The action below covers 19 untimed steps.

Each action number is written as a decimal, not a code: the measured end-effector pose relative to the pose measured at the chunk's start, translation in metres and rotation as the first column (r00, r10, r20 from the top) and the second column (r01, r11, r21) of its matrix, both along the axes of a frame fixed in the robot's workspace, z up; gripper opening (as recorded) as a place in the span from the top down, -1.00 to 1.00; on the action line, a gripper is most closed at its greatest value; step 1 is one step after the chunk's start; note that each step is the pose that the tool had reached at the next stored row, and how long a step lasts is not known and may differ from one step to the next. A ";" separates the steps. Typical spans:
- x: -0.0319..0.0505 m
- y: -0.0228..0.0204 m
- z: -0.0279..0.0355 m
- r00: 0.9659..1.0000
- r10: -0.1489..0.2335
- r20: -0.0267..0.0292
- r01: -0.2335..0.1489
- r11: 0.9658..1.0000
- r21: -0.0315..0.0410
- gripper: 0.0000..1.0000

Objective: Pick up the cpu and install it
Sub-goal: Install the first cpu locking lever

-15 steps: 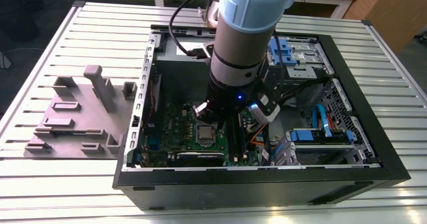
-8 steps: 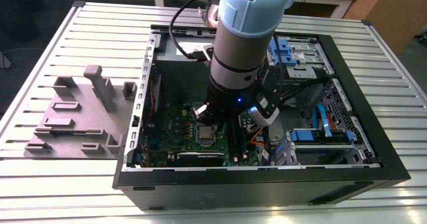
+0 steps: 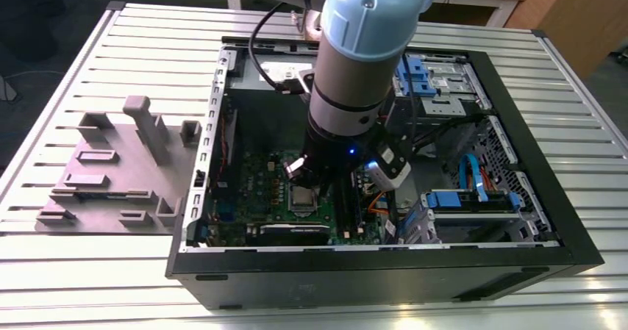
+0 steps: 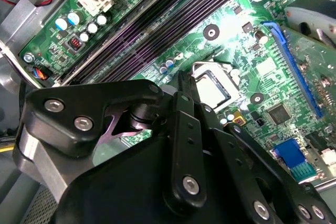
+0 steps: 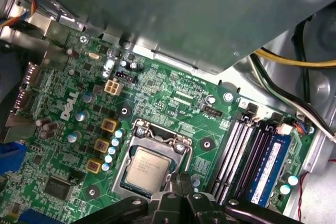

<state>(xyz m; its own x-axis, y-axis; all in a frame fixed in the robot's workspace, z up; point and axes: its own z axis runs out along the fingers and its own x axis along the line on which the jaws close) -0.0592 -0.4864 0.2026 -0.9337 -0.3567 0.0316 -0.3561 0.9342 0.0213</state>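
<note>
Arm first, exterior view: the pale blue and grey robot arm (image 3: 345,73) reaches straight down into the open black computer case (image 3: 393,271), which lies on its side on the ribbed metal surface (image 3: 88,271). Its black gripper (image 3: 312,179) hangs just above the green motherboard (image 3: 250,198), right over the square socket with the metal frame (image 3: 303,198). On the exterior view's left, right beside the case, sits a grey moulded parts holder (image 3: 113,172). Over to the second wrist view: the gripper's black linkage (image 4: 173,182) crowds the foreground, and just beyond its tip lies the cpu (image 4: 214,88), a small flat square chip with a silvery top, seated inside the socket frame. Long dark memory slots (image 4: 157,24) run across the board nearby, and a blue expansion slot (image 4: 294,72) lies on the other side of the socket. Now the first wrist view: the cpu (image 5: 148,165) lies flat in the socket (image 5: 131,145), pale rim showing around the metal lid, the frame open around it. The gripper's fingertips (image 5: 181,182) look drawn close together right at the chip's edge, pinching nothing, though whether they touch it I cannot tell.
</note>
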 end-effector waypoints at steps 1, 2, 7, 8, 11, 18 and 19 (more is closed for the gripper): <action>0.0000 -0.0011 -0.0004 1.000 0.000 0.000 0.000 1.000 0.000 0.80; 0.0000 -0.0022 -0.0008 1.000 0.000 0.000 0.000 1.000 0.000 0.80; 0.0000 -0.0045 -0.0026 1.000 0.000 0.000 0.000 1.000 0.000 0.80; 0.0000 -0.0045 -0.0028 1.000 0.000 0.000 0.000 1.000 0.000 0.80; 0.0000 -0.0045 -0.0042 1.000 0.000 0.000 0.000 1.000 0.000 0.80; 0.0005 -0.0046 -0.0122 1.000 0.000 0.000 0.000 1.000 -0.001 0.80; 0.0005 -0.0046 -0.0130 1.000 0.000 -0.001 0.000 1.000 -0.001 0.80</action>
<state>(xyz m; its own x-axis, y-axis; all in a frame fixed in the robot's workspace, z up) -0.0587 -0.4910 0.1896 -0.9337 -0.3565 0.0325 -0.3560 0.9343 0.0204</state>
